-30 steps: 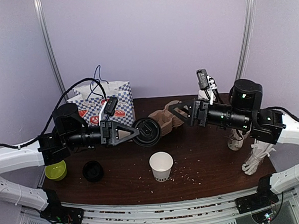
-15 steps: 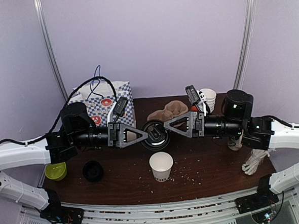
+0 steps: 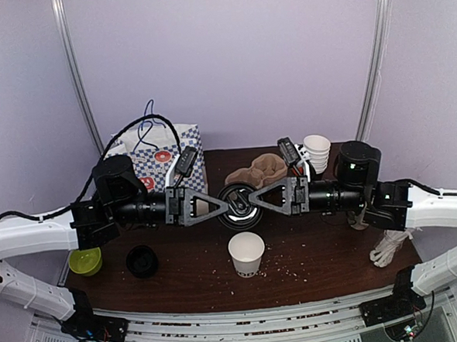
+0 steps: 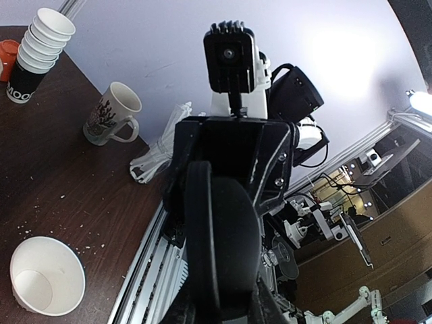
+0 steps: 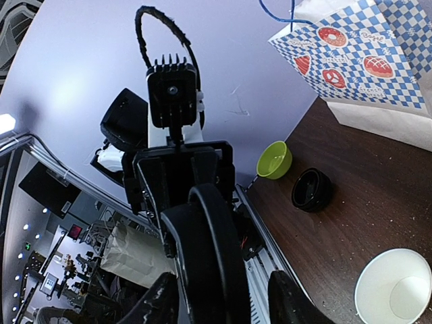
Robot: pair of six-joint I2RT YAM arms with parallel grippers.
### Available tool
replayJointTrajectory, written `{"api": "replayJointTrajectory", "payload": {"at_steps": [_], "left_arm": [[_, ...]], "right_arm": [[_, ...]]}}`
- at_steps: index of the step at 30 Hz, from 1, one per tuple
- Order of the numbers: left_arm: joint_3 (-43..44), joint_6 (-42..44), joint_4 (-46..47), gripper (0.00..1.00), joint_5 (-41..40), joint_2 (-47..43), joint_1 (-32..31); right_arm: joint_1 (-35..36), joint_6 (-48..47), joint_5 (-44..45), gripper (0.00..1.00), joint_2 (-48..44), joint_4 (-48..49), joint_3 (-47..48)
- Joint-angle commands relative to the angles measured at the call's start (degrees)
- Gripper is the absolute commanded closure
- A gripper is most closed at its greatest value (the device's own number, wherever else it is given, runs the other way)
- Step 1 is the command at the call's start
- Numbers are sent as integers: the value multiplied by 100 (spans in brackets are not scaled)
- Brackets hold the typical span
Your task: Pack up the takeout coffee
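Now | 1 lid (image 3: pixel 238 207) | left end effector (image 3: pixel 225 209) clamps it | right end effector (image 3: pixel 254 202) apart (astride it)

walls (image 3: pixel 221 55): pale lilac; uprights (image 3: pixel 78 79): two, grey metal; table (image 3: pixel 326 246): dark brown wood, crumbs scattered

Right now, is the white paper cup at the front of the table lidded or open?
Open, upright: the white paper cup carries no lid, and both wrist views look straight into its bare white inside; no liquid shows.

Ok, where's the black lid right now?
Top view, centre: the black lid sits in the left gripper, right gripper facing it opposite, just behind the open paper cup.
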Motion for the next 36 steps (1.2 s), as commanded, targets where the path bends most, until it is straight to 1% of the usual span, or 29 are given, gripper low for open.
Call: {"api": "replayJointTrajectory", "payload": {"at_steps": [1, 4, 10, 14, 16, 20, 22, 24, 27, 29, 31, 32, 34, 36], "left_arm": [[174, 123, 335, 84, 64, 27, -29], [181, 120, 349, 84, 70, 38, -34], [173, 133, 305, 78, 48, 66, -33], [142, 140, 246, 69, -15, 19, -34], [138, 164, 172, 63, -70, -3, -33], [97, 173, 105, 56, -123, -26, -33], [71, 156, 92, 55, -133, -39, -33], [37, 144, 103, 55, -144, -54, -33], [4, 131, 114, 54, -163, -70, -33], [-2, 137, 78, 52, -185, -66, -33], [-11, 167, -61, 40, -276, -87, -37], [-15, 211, -199, 31, -372, -121, -36], [-63, 255, -448, 15, -603, -246, -33], [-161, 237, -603, 7, -831, -380, -33]], "right_arm": [[-36, 233, -429, 57, 17, 548, -84], [-38, 270, -497, 63, 11, 615, -107], [-38, 310, -543, 70, -40, 730, -166], [-32, 297, -458, 74, -112, 720, -216], [-35, 287, -408, 76, -149, 726, -236], [-37, 319, -359, 79, -189, 806, -286], [-35, 357, -348, 83, -199, 855, -319], [-32, 413, -356, 88, -200, 935, -360], [-34, 447, -357, 91, -206, 968, -382], [-35, 445, -322, 93, -223, 960, -402], [-37, 381, -204, 93, -282, 864, -394], [-35, 322, -107, 94, -324, 770, -393], [-45, 220, 124, 95, -426, 563, -396], [-52, 155, 269, 96, -469, 362, -406]]}}
